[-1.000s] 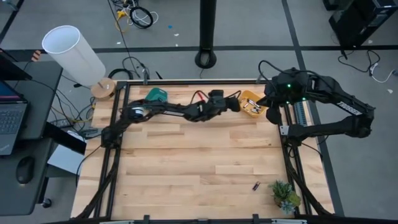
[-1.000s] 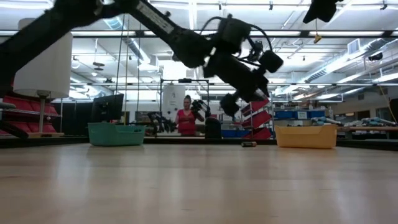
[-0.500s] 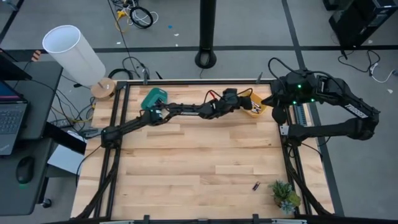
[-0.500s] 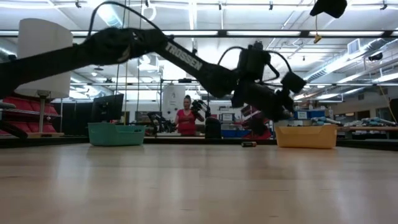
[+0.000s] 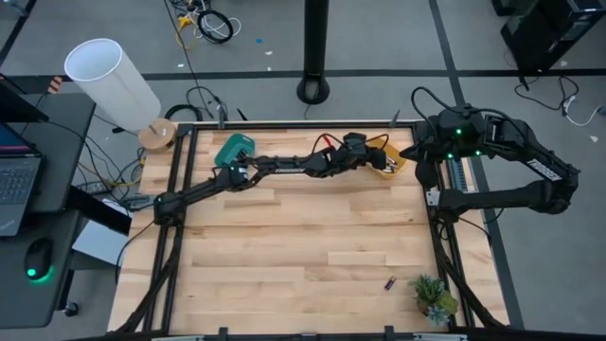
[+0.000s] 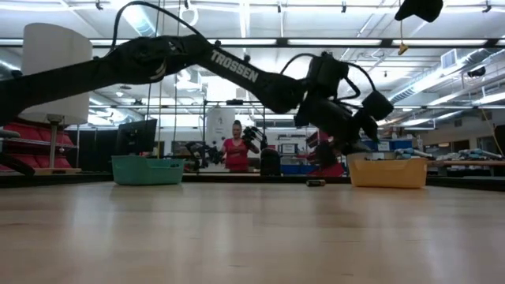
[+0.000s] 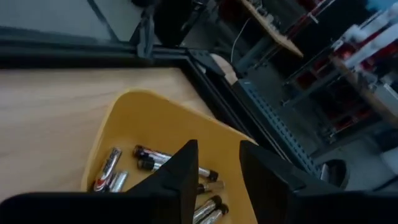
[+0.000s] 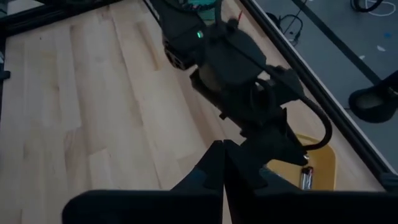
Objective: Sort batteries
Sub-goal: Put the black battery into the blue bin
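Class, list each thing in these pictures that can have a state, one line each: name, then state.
Left tool: open, empty, above the yellow plastic bin.
Right tool: shut, empty, waiting at the table's right edge.
Yellow plastic bin: upright, holding several batteries.
Small cylindrical batteries in the bin: lying loose on its floor.
Single dark battery: lying on the wooden table, unsorted.
Teal plastic bin: upright; contents hidden.

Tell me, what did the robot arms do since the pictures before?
The left gripper moved a short way along the table's far edge to above the orange bin, where its fingers now stand apart over the batteries inside. The right gripper stayed shut at the table's right side. One battery stayed near the plant.
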Robot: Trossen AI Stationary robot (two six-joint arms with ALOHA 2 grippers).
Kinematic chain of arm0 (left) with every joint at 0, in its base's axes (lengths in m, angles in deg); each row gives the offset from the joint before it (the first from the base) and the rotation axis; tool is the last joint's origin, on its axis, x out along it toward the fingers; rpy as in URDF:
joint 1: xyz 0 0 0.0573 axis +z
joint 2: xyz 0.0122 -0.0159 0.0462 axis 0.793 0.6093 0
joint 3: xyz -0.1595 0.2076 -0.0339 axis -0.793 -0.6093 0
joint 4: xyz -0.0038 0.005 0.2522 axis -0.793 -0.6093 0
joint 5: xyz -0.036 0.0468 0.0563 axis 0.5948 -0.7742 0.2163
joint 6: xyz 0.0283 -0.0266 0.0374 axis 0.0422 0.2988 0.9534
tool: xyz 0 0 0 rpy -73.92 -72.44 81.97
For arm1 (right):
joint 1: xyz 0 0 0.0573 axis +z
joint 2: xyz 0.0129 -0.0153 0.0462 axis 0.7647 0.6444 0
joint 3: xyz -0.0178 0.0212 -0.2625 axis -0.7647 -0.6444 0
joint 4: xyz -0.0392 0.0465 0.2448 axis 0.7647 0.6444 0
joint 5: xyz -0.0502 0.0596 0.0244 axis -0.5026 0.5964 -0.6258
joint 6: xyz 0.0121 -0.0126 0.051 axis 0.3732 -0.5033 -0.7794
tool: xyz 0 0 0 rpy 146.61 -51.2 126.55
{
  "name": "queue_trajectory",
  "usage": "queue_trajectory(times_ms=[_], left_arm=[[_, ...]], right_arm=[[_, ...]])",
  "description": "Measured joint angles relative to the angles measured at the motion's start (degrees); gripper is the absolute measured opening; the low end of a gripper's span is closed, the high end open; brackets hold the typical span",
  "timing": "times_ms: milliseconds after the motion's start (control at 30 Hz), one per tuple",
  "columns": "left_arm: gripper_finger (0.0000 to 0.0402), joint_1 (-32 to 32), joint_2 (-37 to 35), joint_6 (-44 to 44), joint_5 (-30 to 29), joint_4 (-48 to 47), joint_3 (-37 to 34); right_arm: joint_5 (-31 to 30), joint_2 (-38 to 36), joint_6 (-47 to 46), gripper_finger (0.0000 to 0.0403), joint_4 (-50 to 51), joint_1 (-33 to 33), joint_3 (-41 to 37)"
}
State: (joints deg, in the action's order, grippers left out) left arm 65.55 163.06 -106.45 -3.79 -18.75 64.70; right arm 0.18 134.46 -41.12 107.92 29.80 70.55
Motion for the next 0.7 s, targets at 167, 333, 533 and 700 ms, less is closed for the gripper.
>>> queue_trajectory(times_ms=[167, 333, 533, 700], left_arm=[[0.0119, -1.2, -4.8, 5.7, -0.7, -9.4, 0.1], [0.0096, -2.7, -9.4, 11.6, -1.6, -19.5, 0.1], [0.0062, -3.4, -12.4, 12.6, 4.2, -37.9, 0.0], [0.0022, -5.8, -15.5, 20.4, 5.9, -54.0, 0.1]], right_arm=[[0.0, 0.0, 0.6, 0.0019, -0.4, 0.0, 0.0], [0.0, 0.0, 2.8, 0.0019, -2.9, 0.0, 0.0], [1.5, 0.0, 5.4, 0.0011, -12.8, 0.0, 0.0], [3.0, 1.9, 4.0, 0.0013, -25.6, -0.1, 0.0]])
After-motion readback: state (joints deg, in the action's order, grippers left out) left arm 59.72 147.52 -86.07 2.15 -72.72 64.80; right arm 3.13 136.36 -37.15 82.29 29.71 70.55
